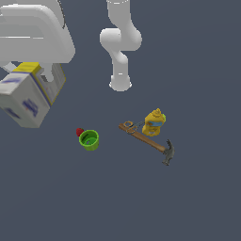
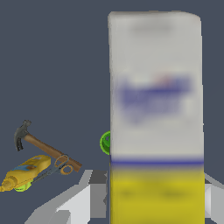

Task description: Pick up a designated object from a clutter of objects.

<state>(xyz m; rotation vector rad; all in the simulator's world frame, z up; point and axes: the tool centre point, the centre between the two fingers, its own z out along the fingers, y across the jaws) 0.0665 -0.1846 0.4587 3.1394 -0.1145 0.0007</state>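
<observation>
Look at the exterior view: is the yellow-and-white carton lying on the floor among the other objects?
No. The carton hangs in the gripper, apart from the green cup and hammer.

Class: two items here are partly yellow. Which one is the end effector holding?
The yellow-and-white carton, lifted in the end effector. The yellow mustard bottle lies on the floor beside the hammer.

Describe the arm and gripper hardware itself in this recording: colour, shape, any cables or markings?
The arm is plain glossy white, built of rounded tubular links with bulbous joints. No cables, logos or markings show. In the wrist view the gripper has pale grey, angular, flat-faced fingers with darker grey shading. Its body looks white and rounded in the exterior view.
</observation>
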